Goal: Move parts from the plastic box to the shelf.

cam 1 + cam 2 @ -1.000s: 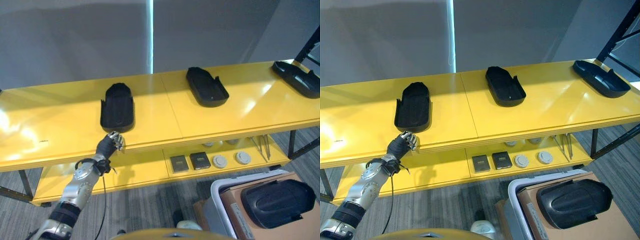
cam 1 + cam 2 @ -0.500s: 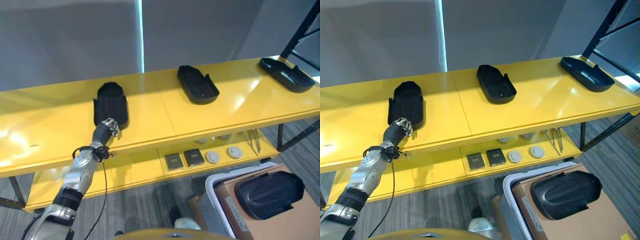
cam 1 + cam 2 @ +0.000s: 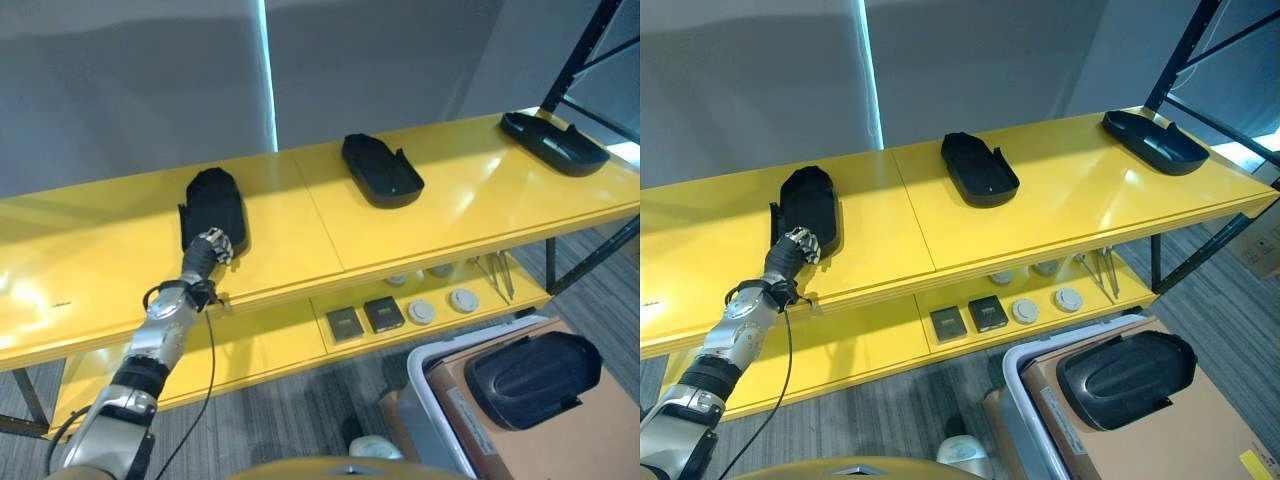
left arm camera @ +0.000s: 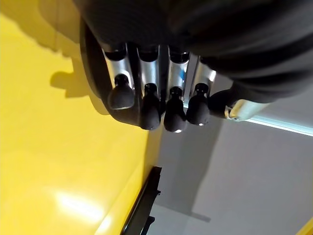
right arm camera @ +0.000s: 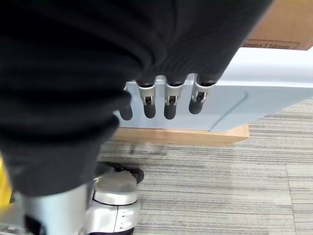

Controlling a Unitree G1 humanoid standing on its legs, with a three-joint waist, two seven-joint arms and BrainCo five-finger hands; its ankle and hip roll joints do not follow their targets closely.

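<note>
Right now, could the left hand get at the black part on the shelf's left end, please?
Probably yes: the left hand is already at the near end of that part on the shelf, its fingers curled, with nothing between them.

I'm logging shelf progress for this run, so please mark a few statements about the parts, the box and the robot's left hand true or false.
1. Three black parts lie on the top shelf. True: left part, middle part, right part.
2. The left hand is at the middle part. False: it is at the near end of the left part.
3. The plastic box is empty. False: a black part rests in it on cardboard.
4. Small items sit on the lower shelf. True.
5. The left hand's fingers are spread out straight. False: they are curled.
</note>
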